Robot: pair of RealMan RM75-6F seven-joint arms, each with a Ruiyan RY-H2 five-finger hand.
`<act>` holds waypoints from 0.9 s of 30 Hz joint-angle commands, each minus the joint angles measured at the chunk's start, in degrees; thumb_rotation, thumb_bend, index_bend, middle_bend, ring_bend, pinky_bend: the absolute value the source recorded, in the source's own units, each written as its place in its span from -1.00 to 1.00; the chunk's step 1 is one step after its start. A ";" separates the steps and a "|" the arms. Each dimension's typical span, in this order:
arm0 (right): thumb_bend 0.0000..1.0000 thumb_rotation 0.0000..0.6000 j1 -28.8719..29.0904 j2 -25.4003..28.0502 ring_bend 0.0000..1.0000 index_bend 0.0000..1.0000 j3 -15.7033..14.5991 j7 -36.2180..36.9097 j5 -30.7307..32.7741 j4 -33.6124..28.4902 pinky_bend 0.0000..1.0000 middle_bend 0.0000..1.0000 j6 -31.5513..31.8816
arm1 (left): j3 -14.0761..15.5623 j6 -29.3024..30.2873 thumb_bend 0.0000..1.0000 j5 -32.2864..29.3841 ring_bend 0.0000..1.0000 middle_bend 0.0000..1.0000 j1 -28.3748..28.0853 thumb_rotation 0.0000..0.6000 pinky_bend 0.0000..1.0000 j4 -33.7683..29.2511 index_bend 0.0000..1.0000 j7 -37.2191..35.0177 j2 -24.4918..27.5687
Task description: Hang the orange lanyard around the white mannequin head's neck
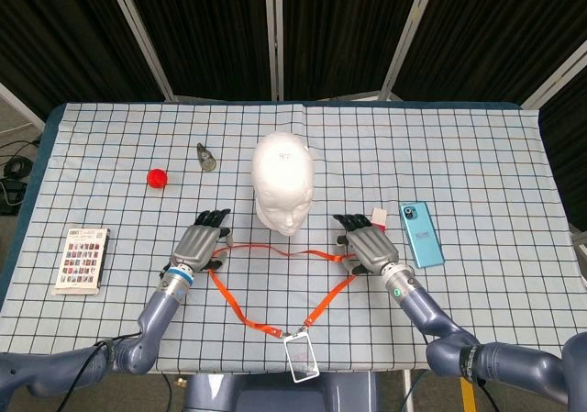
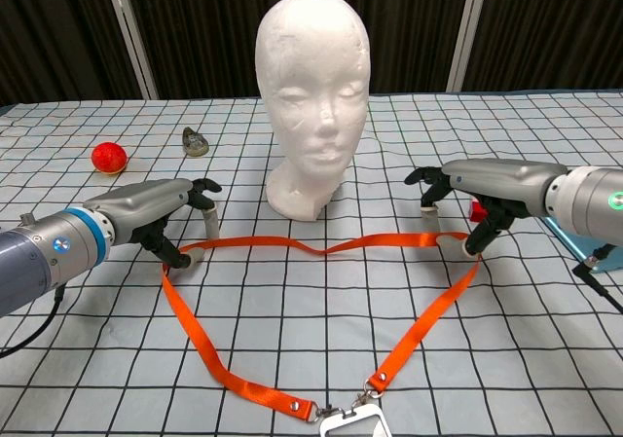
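The orange lanyard (image 1: 330,299) (image 2: 424,315) lies on the checked cloth as a wide loop. Its clear badge holder (image 1: 301,357) (image 2: 355,425) sits at the near edge. The white mannequin head (image 1: 282,183) (image 2: 313,77) stands upright just behind the loop and faces me. My left hand (image 1: 199,245) (image 2: 161,218) sits low at the loop's left corner, fingers spread, with one fingertip touching the strap. My right hand (image 1: 367,245) (image 2: 477,189) grips the strap at the right corner, its fingertips down on either side of the strap. It holds the strap slightly raised.
A red ball (image 1: 158,177) (image 2: 108,157) and a small metal clip (image 1: 206,158) (image 2: 195,142) lie back left. A card box (image 1: 83,259) is at the far left. A teal phone (image 1: 422,234) and a small red-and-white item (image 1: 379,215) lie beside my right hand.
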 commanded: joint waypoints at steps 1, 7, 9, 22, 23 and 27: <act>0.06 1.00 0.02 -0.11 -1.00 0.46 -0.05 -0.06 0.06 0.08 -1.00 -0.91 0.04 | 0.15 -0.18 -0.05 -0.29 -1.00 -1.00 -0.11 1.00 -1.00 0.27 -0.05 -0.01 -0.16; 0.06 1.00 0.11 -0.49 -1.00 0.46 -0.12 0.03 -0.06 0.29 -1.00 -0.91 0.06 | 0.33 0.06 -0.01 -0.54 -1.00 -1.00 -0.33 1.00 -1.00 0.68 0.12 0.04 -0.44; 0.06 1.00 0.08 -0.49 -1.00 0.46 -0.15 0.11 -0.18 0.24 -1.00 -0.91 0.15 | 0.45 0.19 0.05 -0.58 -1.00 -1.00 -0.39 1.00 -1.00 0.71 0.18 0.32 -0.42; 0.06 1.00 -1.11 2.01 -1.00 0.47 -0.90 1.88 -4.51 -3.51 -1.00 -0.85 2.26 | 2.37 4.91 0.08 7.12 -1.00 -1.00 1.80 1.00 -1.00 -3.56 0.50 -4.57 2.85; 0.06 1.00 -1.32 2.47 -1.00 0.48 -1.08 2.33 -5.65 -3.99 -1.00 -0.84 2.70 | 2.91 5.71 0.08 8.86 -1.00 -1.00 2.28 1.00 -1.00 -4.20 0.51 -5.76 3.64; 0.06 1.00 -2.40 4.77 -1.00 0.48 -1.72 5.59 -11.92 -6.33 -1.00 -0.83 5.55 | 4.77 10.07 0.08 16.42 -1.00 -1.00 4.35 1.00 -1.00 -7.27 0.53 -11.04 7.77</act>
